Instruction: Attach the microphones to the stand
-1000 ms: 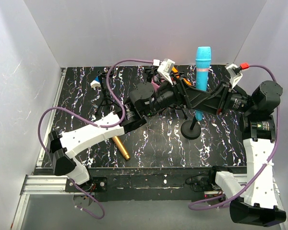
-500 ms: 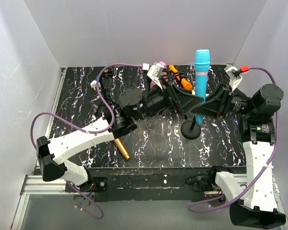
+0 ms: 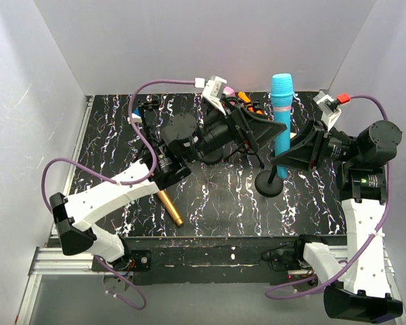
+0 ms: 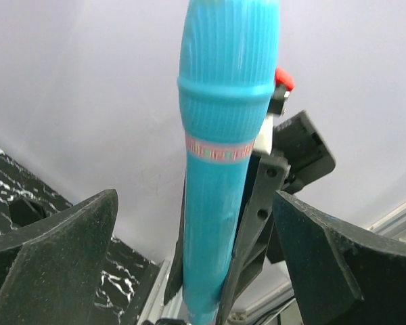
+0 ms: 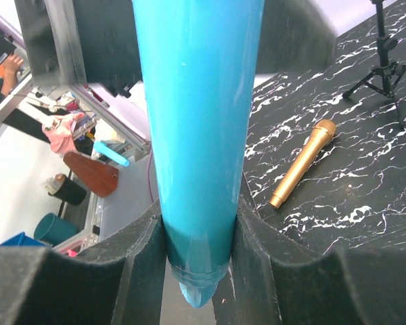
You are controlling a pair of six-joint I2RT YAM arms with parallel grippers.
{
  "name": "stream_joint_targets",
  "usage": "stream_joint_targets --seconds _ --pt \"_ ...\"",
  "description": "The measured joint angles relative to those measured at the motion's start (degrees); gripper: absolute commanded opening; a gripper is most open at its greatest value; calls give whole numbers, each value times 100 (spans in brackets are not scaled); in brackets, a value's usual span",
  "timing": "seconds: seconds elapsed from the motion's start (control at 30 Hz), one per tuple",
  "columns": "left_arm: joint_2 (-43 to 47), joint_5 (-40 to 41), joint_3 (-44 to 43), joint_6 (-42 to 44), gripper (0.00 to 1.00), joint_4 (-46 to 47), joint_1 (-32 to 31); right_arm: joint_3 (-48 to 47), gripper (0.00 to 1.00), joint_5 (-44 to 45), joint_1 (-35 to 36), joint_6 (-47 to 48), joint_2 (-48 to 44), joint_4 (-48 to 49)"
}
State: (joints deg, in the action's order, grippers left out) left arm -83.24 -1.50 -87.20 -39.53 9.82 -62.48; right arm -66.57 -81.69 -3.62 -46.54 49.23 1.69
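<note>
Right gripper [image 3: 284, 157] [image 5: 197, 223]: clamped on the lower shaft of the cyan microphone [image 3: 282, 115] [image 5: 196, 101] [image 4: 223, 135]. Both fingers [image 5: 139, 264] press flat against its sides, and its tail end pokes out just past them. Wrist held level, pointing left toward the worktop's middle. Right arm [image 3: 365, 203] rises from the near right corner, with its upper joints high over the right edge.

Cyan microphone: upright, head uppermost, over the right half of the worktop [image 3: 311, 203]. Its tail is held high, nearer the near edge than the stand [image 3: 269, 184], a round black base with a short stem. The tail is not seated in the stem.

Second entry, left gripper [image 3: 271, 128] [image 4: 196, 203]: spread wide, holding nothing. One finger [image 4: 54, 250] sits on either side of the microphone's upper shaft, clear of it on both sides. In the left wrist view the right gripper shows just behind the shaft. Left arm [image 3: 115, 196] reaches from the near left corner diagonally toward the far middle, wrist pointing right.

Gold microphone [image 3: 169, 208] [image 5: 302, 162]: lying flat close to the near edge, left of centre, its upper end tucked under the left arm.

Orange microphone [image 3: 243, 99]: at the far edge near centre, mostly hidden behind the left wrist.

Tripod [image 3: 149, 128] [image 5: 386, 47]: black, standing toward the far left corner.
</note>
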Motion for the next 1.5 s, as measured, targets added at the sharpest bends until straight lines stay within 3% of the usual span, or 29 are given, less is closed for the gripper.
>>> stream_joint_targets --seconds 0.2,0.33,0.67,0.77,0.87,0.9,0.93,0.97,1.1,1.27,1.5 --pt "-149 -271 -649 -177 98 -142 328 0 1 -258 0 55 57 26" --pt "-367 -540 -964 -299 93 -284 376 0 1 -306 0 92 114 24" --pt "-1088 -1180 -1818 -260 62 -1196 417 0 1 -358 0 332 129 -24" --pt "-1172 -1344 -1958 -251 44 -1285 433 0 1 -356 0 345 140 -74" --pt "-1176 -1519 -2002 -210 7 -1255 435 0 1 -354 0 345 151 -157" --pt "-1176 -1547 -2009 -149 0 -1255 433 0 1 -354 -2 332 153 -181" --pt "-1178 -1576 -2011 -142 0 -1244 437 0 1 -352 0 345 153 -192" --pt "-1182 -1604 -2011 -125 0 -1239 448 0 5 -352 0 354 149 -199" --pt "-1182 -1681 -2013 -92 0 -1235 468 0 46 -350 0 433 149 -238" --pt "-1060 -1672 -1904 17 0 -1276 507 0 79 -358 0 505 146 -289" --pt "-398 -1421 -1720 398 0 -1725 686 -79 86 -358 0 623 72 -299"
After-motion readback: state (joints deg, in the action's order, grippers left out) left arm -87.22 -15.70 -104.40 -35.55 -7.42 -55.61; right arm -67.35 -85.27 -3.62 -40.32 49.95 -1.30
